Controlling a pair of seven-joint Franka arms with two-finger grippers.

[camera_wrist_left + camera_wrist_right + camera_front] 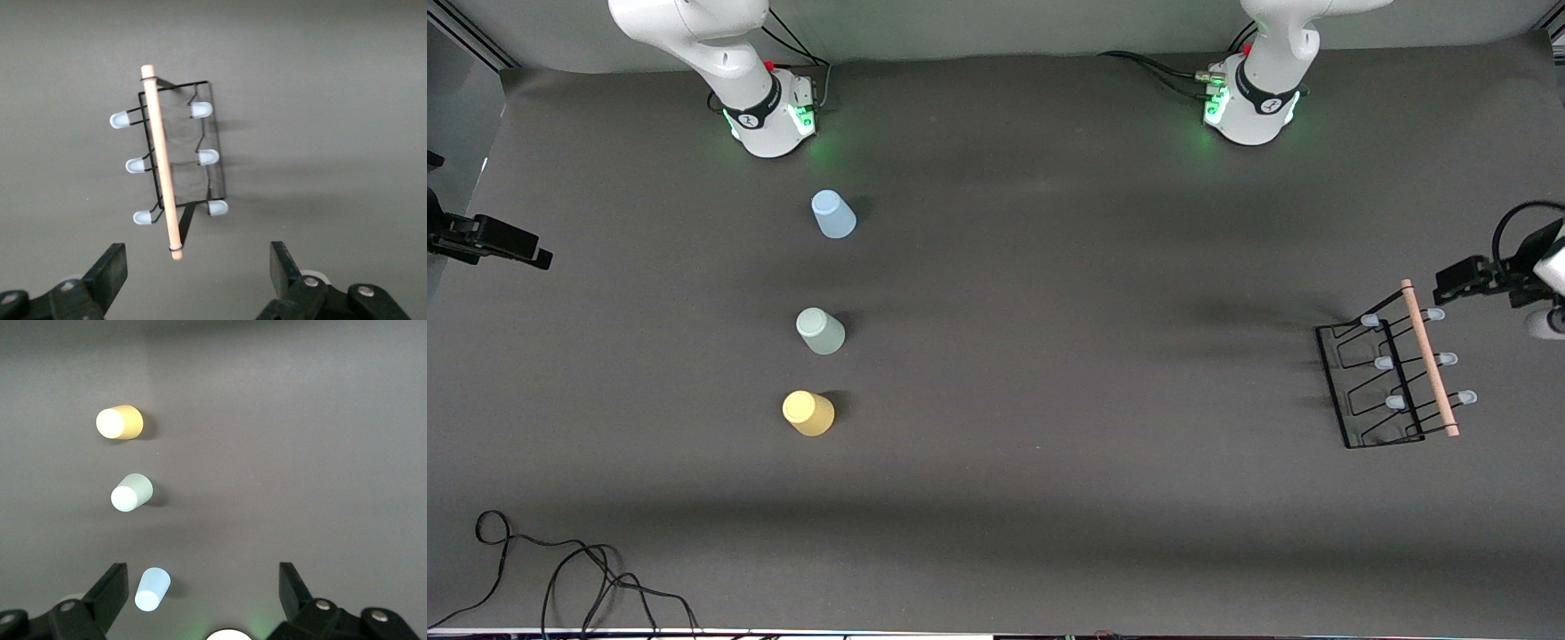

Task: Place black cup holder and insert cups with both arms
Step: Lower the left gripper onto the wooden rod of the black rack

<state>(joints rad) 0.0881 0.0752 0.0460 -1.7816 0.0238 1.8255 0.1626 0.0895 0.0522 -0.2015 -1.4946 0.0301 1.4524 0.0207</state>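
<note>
Dark grey counter (1049, 373) with two white arms based along the top of the front view. The black cup holder (1383, 378) stands upright on the counter toward the left arm's end, at about 3 o'clock in the front view; its wooden rod handle (1430, 357) runs along the top, with six pale-tipped pegs in two rows of three. The left hand (200, 267) hangs in the air close to one end of the handle, fingers (110, 270) spread wide and holding nothing; it shows at the 3 o'clock edge of the front view. Three cups stand upside down in a line toward the right arm's end, at about 9 o'clock from centre: light blue cup (833, 214) nearest the right arm's base, pale green cup (820, 331) next, yellow cup (808, 413) nearest the front camera, each apart from the others. The right hand (203, 590) is over the counter by the cups, fingers (113, 590) likewise wide apart and empty. A loose black cable (560, 578) lies at 7 o'clock.
</note>
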